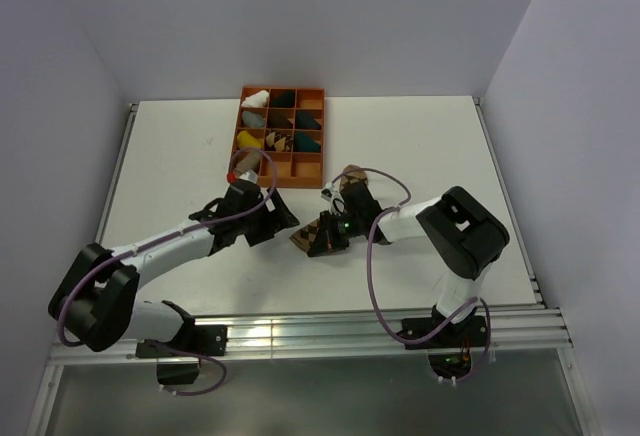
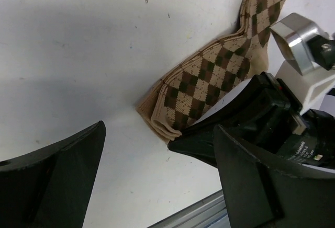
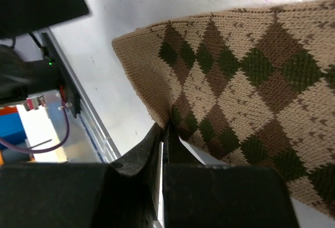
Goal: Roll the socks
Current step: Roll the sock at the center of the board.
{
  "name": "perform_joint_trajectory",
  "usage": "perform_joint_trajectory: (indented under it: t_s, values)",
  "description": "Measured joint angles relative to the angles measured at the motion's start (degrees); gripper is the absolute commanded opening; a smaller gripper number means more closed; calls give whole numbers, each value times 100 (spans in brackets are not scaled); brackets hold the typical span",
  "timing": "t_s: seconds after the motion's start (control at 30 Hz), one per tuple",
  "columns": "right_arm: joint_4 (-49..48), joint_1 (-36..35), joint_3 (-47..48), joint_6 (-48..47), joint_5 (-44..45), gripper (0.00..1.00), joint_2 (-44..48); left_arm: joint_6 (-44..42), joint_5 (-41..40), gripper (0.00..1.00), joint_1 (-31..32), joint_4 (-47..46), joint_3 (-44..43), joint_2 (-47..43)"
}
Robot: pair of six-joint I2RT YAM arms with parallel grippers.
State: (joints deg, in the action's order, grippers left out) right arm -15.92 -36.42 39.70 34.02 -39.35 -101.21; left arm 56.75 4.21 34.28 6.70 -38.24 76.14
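The socks (image 1: 338, 201) lie as a strip on the white table, running from the tray's corner towards the near edge. The argyle sock (image 2: 209, 76) is on top, tan with dark brown diamonds. A plain tan layer (image 2: 148, 104) shows under its folded near end. My right gripper (image 3: 166, 128) is shut on the argyle sock's (image 3: 241, 66) edge, pinching the knit at that near end (image 1: 322, 242). My left gripper (image 2: 159, 134) is open just left of the fold, with only bare table between its fingers. It sits beside the strip (image 1: 281, 218).
An orange compartment tray (image 1: 284, 89) with several sock bundles stands behind the socks at the back middle. The table's metal front rail (image 2: 209, 207) runs close below both grippers. The left gripper's dark finger (image 3: 36, 3) fills the right wrist view's top left.
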Motion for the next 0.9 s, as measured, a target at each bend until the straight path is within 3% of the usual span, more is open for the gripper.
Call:
perform_joint_trajectory:
  t_s: [0.2, 0.37, 0.6, 0.63, 0.9]
  values:
    - [-254, 74, -74, 114, -155, 0, -63, 330, -85, 86, 225, -227, 0, 560]
    - [-339, 122, -87, 146, -238, 0, -107, 525, -127, 78, 313, -422, -2, 876]
    - [-455, 155, -127, 197, -297, 0, -146, 667, -199, 52, 361, -673, -33, 1139]
    - [-468, 160, -138, 203, -302, 0, -146, 658, -210, 45, 374, -671, -37, 1163]
    - [-481, 197, -155, 214, -339, 0, -146, 702, -262, 25, 461, -619, -46, 1187]
